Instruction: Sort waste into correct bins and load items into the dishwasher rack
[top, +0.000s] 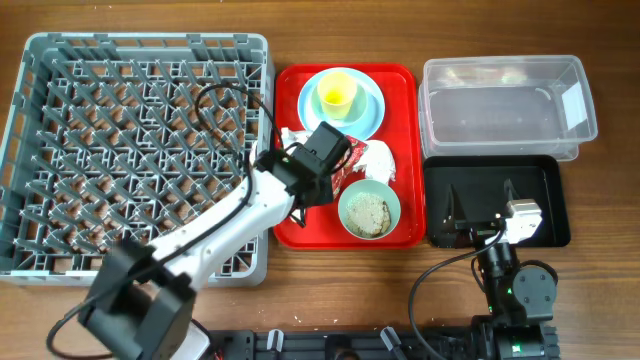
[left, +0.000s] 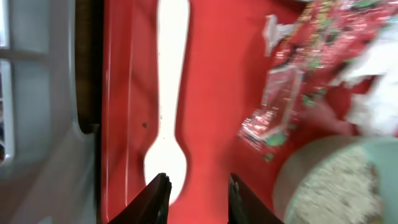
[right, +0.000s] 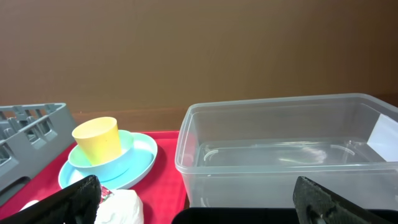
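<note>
Spoon of white plastic (left: 169, 93) lies on the flat red tray (left: 214, 124), close along one edge. Its handle points straight away from the left gripper (left: 198, 184), bowl just ahead of one finger; jaws apart, empty. Right gripper (right: 196, 200), spread wide, sits farther off.

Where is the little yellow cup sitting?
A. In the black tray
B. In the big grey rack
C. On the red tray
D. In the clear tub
C: the yellow cup stands in a mint bowl on the blue plate, and these all rest on the red tray.
</note>
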